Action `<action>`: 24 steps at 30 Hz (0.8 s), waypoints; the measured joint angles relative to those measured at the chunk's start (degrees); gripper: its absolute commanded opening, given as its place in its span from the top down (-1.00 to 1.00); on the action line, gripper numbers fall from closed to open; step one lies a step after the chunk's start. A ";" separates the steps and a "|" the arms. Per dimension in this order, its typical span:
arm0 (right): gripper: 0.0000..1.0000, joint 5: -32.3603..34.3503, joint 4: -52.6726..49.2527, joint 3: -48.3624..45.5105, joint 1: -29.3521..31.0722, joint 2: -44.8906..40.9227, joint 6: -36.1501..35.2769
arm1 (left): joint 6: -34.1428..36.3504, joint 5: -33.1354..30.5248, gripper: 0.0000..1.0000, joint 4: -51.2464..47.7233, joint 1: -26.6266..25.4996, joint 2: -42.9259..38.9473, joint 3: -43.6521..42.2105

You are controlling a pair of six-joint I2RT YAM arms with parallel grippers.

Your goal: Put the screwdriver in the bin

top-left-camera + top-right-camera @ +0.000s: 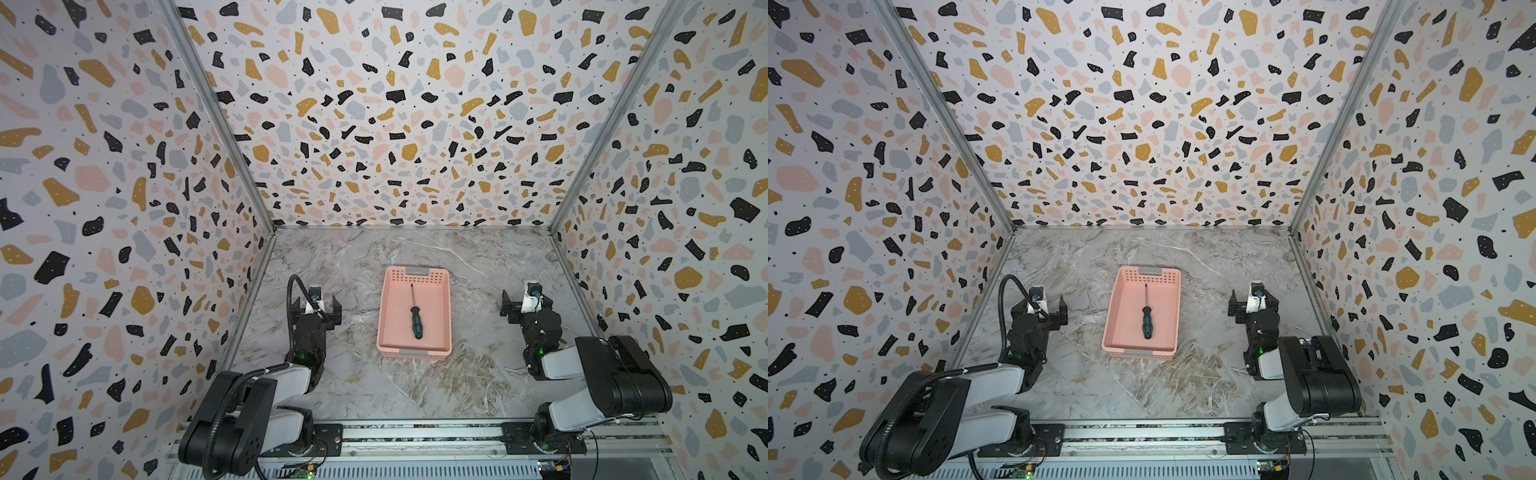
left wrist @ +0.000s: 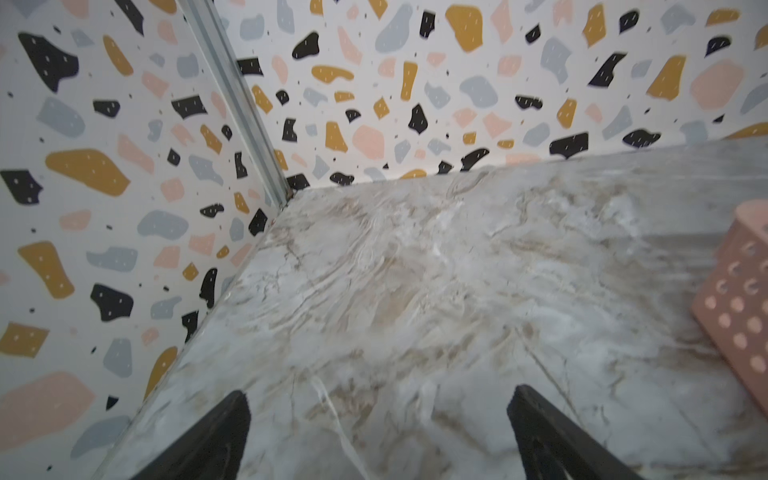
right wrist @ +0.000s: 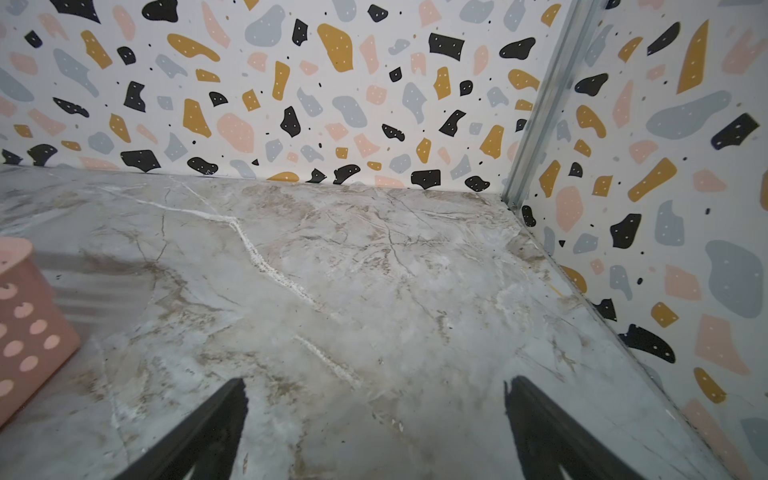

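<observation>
The screwdriver (image 1: 415,318) lies flat on the floor of the bin (image 1: 385,307), roughly along its middle line. Its green-and-black handle points to the near short end and its thin shaft to the far one. In both top views the shaft tip stops short of the far wall; whether the handle's butt touches the near wall is hard to tell. Neither wrist view shows the tool. Each catches only one perforated pink corner of the bin, cut off by the frame edge, and the left wrist view is slightly smeared.

The bin sits mid-table, its long sides running away from the robot, with bare marble table (image 1: 415,386) on every side of it.

The left claw (image 1: 316,306) hangs well apart from the bin's left side. Its jaws are spread wide and hold nothing, with only table between the black fingers (image 2: 232,428). The right claw (image 1: 527,305) mirrors it on the other side, also spread and empty. The lower parts of both pairs of fingers are cropped in the wrist views.

Speckled walls (image 1: 124,208) close three sides of the table, and a metal rail (image 1: 415,432) bounds the front.
</observation>
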 measured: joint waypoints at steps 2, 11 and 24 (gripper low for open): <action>-0.98 -0.44 -0.31 0.00 0.00 0.00 0.22 | -0.31 -0.68 -0.99 1.33 -0.02 1.33 -1.27; -0.98 -1.49 -0.46 -0.11 1.07 0.00 -0.26 | -2.03 -2.93 -0.98 7.30 0.22 4.00 -0.37; -0.98 -0.37 -0.46 -0.13 2.19 0.00 -0.90 | -4.52 -3.34 -0.99 9.31 2.64 6.82 0.09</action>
